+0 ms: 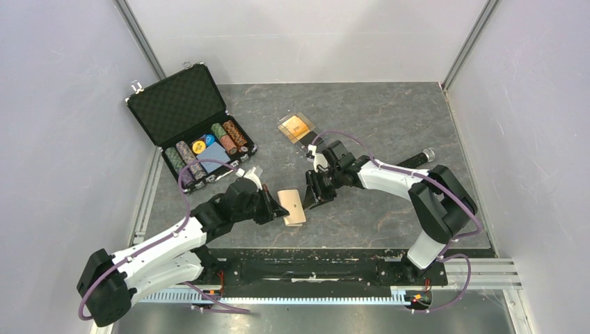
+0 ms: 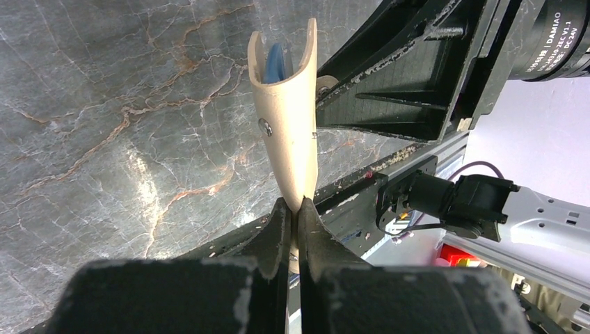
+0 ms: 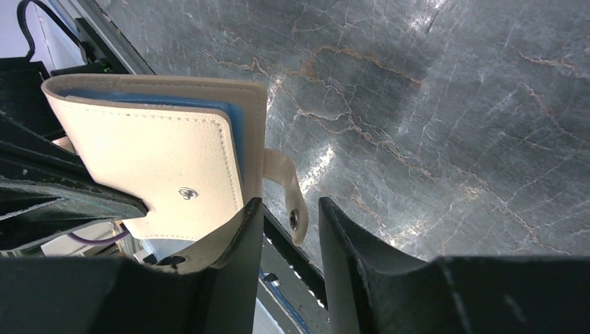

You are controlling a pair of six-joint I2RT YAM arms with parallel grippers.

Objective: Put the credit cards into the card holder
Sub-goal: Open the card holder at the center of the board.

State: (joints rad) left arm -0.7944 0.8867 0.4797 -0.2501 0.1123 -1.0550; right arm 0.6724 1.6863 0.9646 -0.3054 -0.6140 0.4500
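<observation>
Tan and leather-like, the card holder (image 1: 293,207) is held up off the table (image 1: 389,118), close to the near edge and about midway along it, between the two grippers. The left gripper (image 2: 296,207) is clamped tight on one edge of it. In the left wrist view it stands edge-on, with light blue pockets showing between its covers. The right gripper (image 3: 289,233) faces it from the other side with its fingers (image 3: 362,264) apart. The snap tab (image 3: 284,182) hangs loose between them, and I cannot tell whether either finger touches it.

The holder looks light and soft. Its covers bow under the pinch, so it will probably flex rather than keep its shape. Taking the tab or the stitched cover edge and drawing it away from the left grip seems the surest way to spread the pockets.

Farther back, toward the middle of the table, an orange-gold credit card (image 1: 295,126) lies in a clear plastic box (image 1: 283,123). It is likely thin, stiff and slick, and best taken by an edge. A dark thing (image 1: 311,137) just beside the box may be the second card, but it is too small to tell.

At the far left corner stands the open poker-chip case (image 1: 182,104).
</observation>
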